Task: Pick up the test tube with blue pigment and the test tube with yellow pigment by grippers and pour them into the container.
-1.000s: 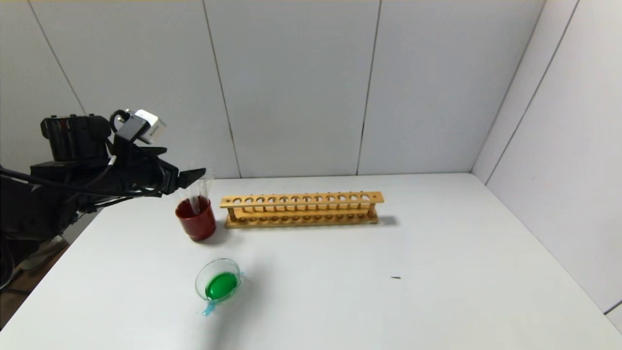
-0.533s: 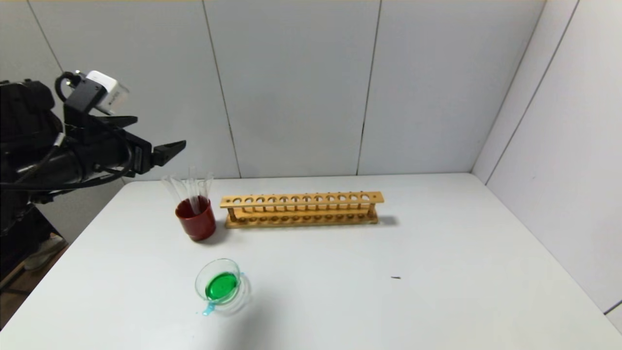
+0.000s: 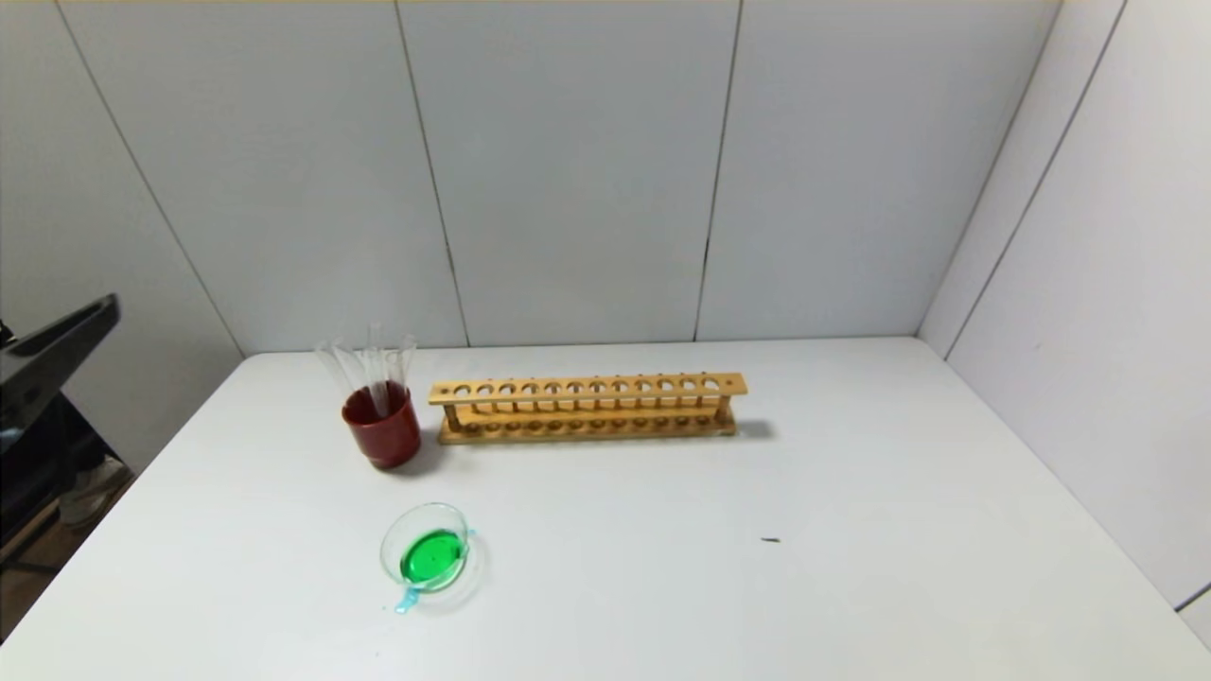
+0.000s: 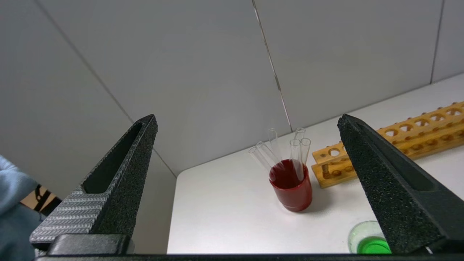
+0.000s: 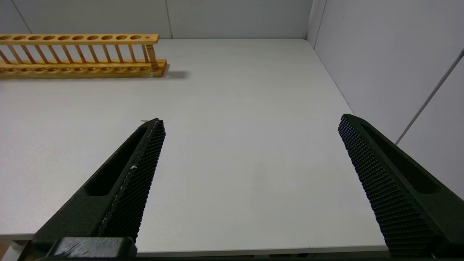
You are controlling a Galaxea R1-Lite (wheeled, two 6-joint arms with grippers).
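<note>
Left gripper (image 4: 246,125) sat off the table's left edge, jaws wide apart, empty. Right gripper (image 5: 250,123) was over bare table on the right, also spread, empty. Dish (image 3: 426,558) held green liquid w/ a blue smear beside it. Clear tubes (image 3: 377,374) stood in red cup (image 3: 382,430); no blue/yellow seen. Tubes: thin glass, light, slippery, fragile; probably grip mid-shaft, gently.

Left gripper (image 4: 246,123) now pulled back off the table's left edge, away from the red cup (image 3: 382,427), jaws wide apart.
</note>
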